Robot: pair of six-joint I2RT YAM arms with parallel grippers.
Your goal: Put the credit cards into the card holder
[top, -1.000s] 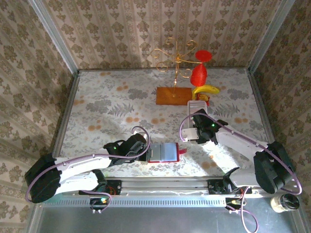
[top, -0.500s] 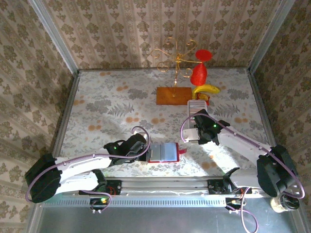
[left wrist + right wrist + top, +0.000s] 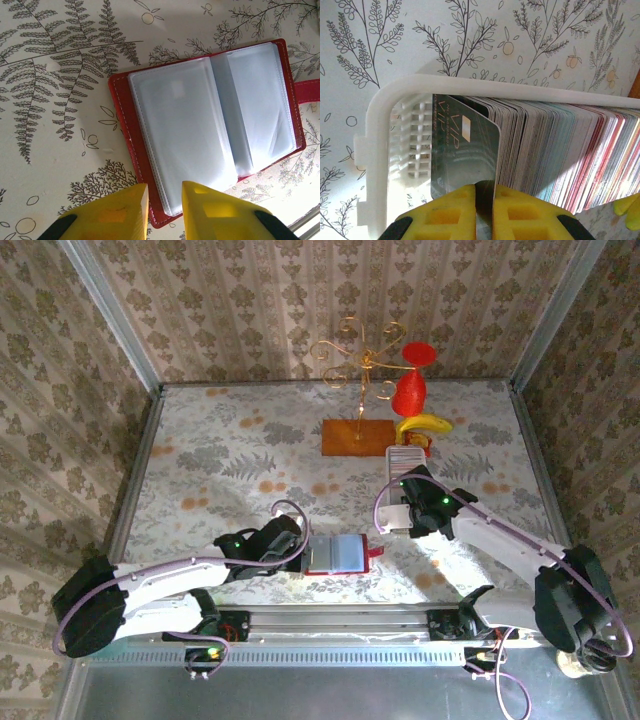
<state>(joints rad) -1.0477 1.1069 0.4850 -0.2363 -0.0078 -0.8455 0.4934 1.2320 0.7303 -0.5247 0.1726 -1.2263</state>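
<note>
Pinching the front card (image 3: 462, 145) in the tray (image 3: 375, 150), the right gripper (image 3: 484, 192) is closed on its edge. A shallow hold could slip, or neighbouring cards (image 3: 560, 145) could drag out. The holder (image 3: 200, 125) lies open near the tray. The left gripper (image 3: 164, 195) is narrow at its edge, grip unclear.

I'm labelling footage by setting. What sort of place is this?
Probably a staged robot test booth: wallpapered panels in a metal frame enclose a floral-covered table, with left arm and right arm bolted to its near rail.
</note>
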